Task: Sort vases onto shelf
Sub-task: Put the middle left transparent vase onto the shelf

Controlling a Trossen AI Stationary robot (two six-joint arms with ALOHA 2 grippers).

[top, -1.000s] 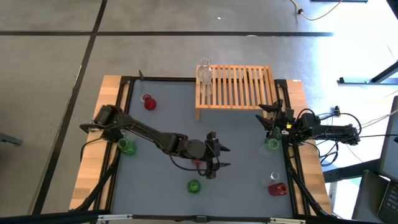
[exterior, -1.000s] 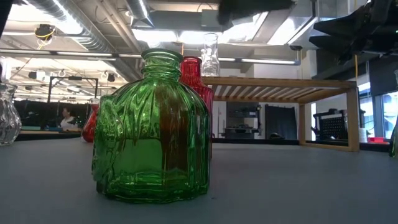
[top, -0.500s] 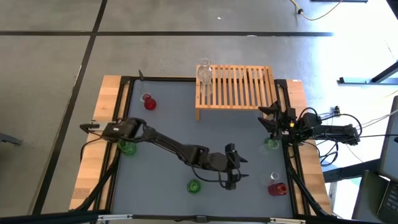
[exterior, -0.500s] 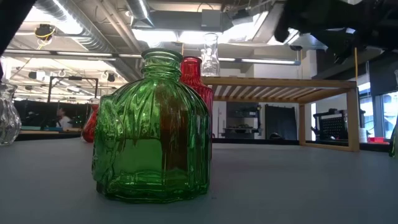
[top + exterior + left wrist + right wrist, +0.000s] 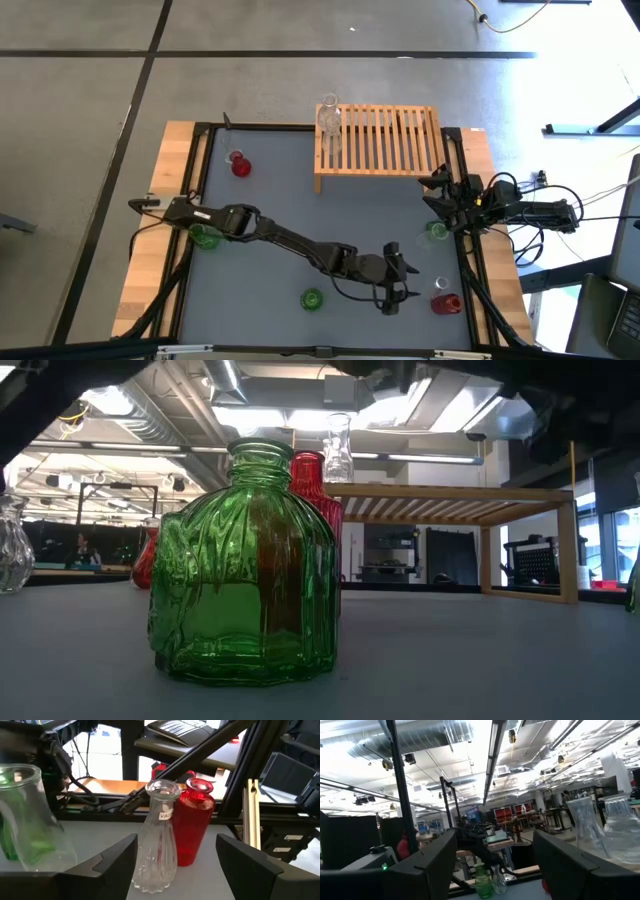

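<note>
My left gripper [image 5: 408, 281] [image 5: 176, 851] is open, reaching across the table near its right near corner. Just ahead of its fingers stand a clear vase [image 5: 160, 837] [image 5: 440, 287] and a red vase [image 5: 197, 820] [image 5: 447, 303], both upright on the table. My right gripper [image 5: 432, 193] [image 5: 495, 845] is open, hovering by the shelf's right near leg. The shelf [image 5: 380, 140] carries two clear vases [image 5: 328, 122] at its left end. Other vases stand on their bases: green [image 5: 312, 298] [image 5: 245, 565], green [image 5: 205, 237], red [image 5: 240, 165], greenish [image 5: 437, 232]. A red vase [image 5: 315, 490] shows behind the green one in the low view.
The left arm [image 5: 280, 238] stretches slanting across the middle of the table. The black frame rail [image 5: 470, 280] and wooden edge run close behind the clear and red vases. Cables [image 5: 520, 205] lie at the right arm's base. Bare grey table [image 5: 270, 190] lies left of the shelf.
My left gripper has swept toward the table's right edge and a little toward the near edge, from the table's middle to just short of the clear and red vases, staying open. No vase has moved.
</note>
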